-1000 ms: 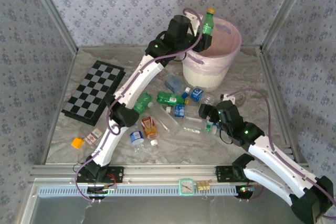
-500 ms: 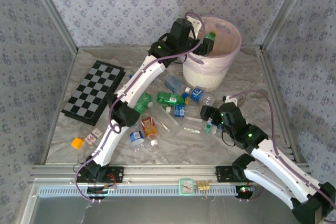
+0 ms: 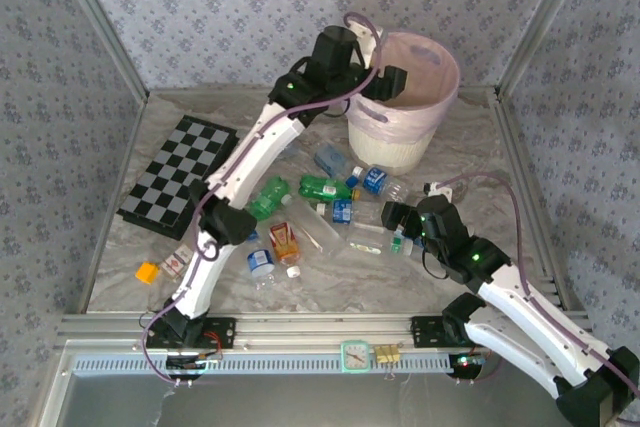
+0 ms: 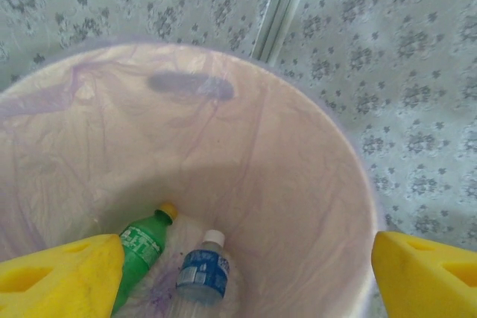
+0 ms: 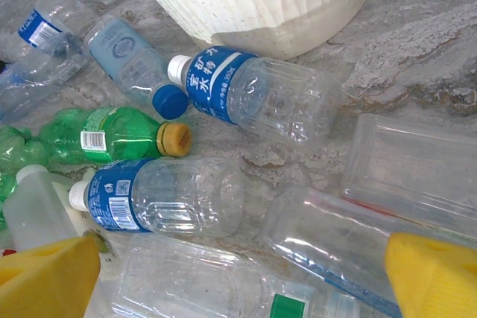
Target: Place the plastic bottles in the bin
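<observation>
Left pincer (image 4: 247,266) spread above bin (image 4: 313,147); green bottle (image 4: 138,247) inside. Right pincer (image 5: 242,273) spread, seemingly empty, over clear bottles (image 5: 186,195).

Your left gripper (image 3: 391,81) over the rim of the bin (image 3: 447,75), bottles (image 3: 325,188) scattered on the counter (image 3: 470,157), your right gripper (image 3: 397,222) above them

bin (image 3: 395,147): white (liner (image 4: 223,147) pale pink) | bottles (image 5: 253,94): blue labels, some green | board (image 3: 178,179): black-white checks
</observation>
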Available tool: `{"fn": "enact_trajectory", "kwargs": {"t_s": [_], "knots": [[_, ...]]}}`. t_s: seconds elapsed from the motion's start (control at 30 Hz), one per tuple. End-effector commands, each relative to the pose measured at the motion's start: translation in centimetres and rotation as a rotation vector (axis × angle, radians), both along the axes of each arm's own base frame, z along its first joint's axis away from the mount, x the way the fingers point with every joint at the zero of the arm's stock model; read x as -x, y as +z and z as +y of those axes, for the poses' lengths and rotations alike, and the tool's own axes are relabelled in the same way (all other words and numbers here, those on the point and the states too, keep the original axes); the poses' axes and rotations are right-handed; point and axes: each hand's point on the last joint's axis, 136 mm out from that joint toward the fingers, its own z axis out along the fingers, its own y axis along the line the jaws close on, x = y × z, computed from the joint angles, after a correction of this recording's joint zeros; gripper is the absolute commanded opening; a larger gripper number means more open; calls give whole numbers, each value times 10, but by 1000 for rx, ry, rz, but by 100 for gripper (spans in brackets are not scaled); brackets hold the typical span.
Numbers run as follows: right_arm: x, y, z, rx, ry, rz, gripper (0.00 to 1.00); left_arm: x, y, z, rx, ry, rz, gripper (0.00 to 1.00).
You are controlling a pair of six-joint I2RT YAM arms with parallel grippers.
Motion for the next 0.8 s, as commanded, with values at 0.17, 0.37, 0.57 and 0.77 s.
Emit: {"fn": "enact_trajectory", "kwargs": {"t_s": [0.17, 0.37, 0.57, 0.77], "knots": [[-2, -12, 2, 53, 14, 81, 100, 51, 50, 42, 79, -12, -130, 87], [6, -30, -8, 125, -12, 189, 100, 64, -1, 107, 56, 204, -139, 89], [4, -36, 21, 77, 111, 225, 100, 90, -105, 178, -4, 429, 25, 90], [6, -38, 59, 86, 315, 250, 100, 125, -182, 249, -37, 653, 180, 93]]}}
